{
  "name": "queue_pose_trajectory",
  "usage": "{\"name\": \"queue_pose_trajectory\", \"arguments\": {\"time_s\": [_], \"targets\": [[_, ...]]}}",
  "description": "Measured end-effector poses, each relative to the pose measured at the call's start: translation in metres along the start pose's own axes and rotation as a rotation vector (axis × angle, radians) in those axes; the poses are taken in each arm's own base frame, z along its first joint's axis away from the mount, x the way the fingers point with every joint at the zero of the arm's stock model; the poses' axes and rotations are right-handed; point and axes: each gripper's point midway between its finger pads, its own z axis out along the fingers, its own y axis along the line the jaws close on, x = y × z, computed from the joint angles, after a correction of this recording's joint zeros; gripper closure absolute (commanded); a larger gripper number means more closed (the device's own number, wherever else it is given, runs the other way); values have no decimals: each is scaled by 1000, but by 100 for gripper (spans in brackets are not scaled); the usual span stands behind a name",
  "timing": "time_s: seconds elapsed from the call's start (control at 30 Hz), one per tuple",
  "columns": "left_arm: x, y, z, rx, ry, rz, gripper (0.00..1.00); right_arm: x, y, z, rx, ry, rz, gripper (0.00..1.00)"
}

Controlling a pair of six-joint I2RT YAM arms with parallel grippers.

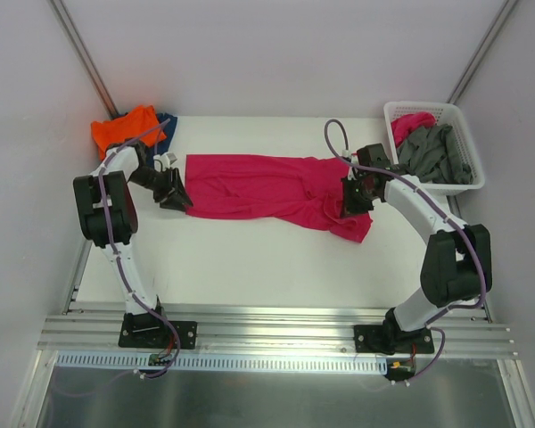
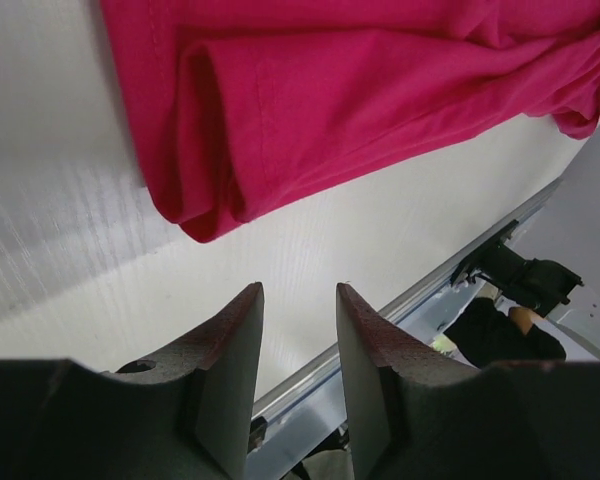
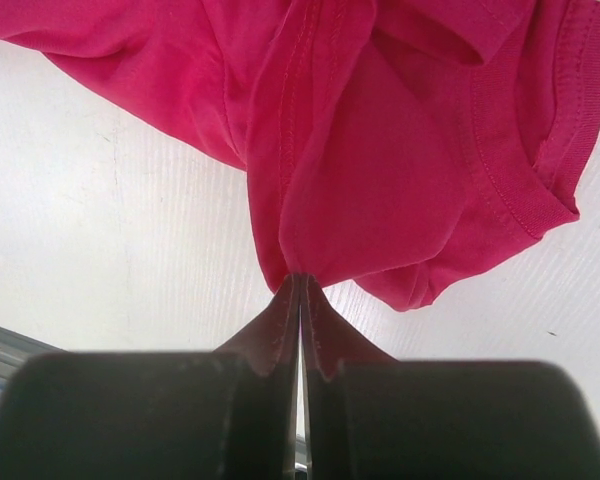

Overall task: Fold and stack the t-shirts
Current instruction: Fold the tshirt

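The step in hand looks like stretching the magenta t-shirt [image 1: 259, 183] flat before any fold.

On the left, the left gripper [image 1: 173, 189] sits just beside the shirt's left edge with its jaws parted and nothing between them. The left wrist view shows that edge a little beyond the fingertips. I judge the gripper should close on the edge itself near a corner, not on the soft roll where the cloth doubles over. It should then draw left, away from the other arm, keeping low so the cloth slides taut instead of lifting into new creases.

On the right, the right gripper [image 1: 355, 198] has its jaws closed on a narrow pinch of the magenta cloth at the sleeve end. That pinch is thin, so any pull against it should be gentle or the cloth may slip out.

The shirt lies across the middle of the table [image 1: 250, 259], running left to right. Its left end is folded over on itself, its middle is rumpled, and its right end is bunched, with a stitched sleeve hem showing and a flap drooping toward the near side.

At the far left, an orange t-shirt [image 1: 125, 130] lies against a dark blue t-shirt [image 1: 168, 123]. At the far right, grey t-shirts [image 1: 432, 152] fill the white basket [image 1: 428, 105].
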Motion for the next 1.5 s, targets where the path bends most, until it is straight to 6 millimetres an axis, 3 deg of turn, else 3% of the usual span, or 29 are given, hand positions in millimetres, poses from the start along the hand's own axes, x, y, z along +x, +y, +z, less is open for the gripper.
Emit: {"name": "queue_pose_trajectory", "arguments": {"time_s": [0.37,1.17,1.5], "targets": [[-19,13,14,-1,13,-11,68,-1,-1,6,2,15,3,99],[-23,16,18,1,15,-14,76,-1,-1,6,2,14,3,99],[-23,19,21,2,23,-22,88,-1,-1,6,3,14,3,99]]}}
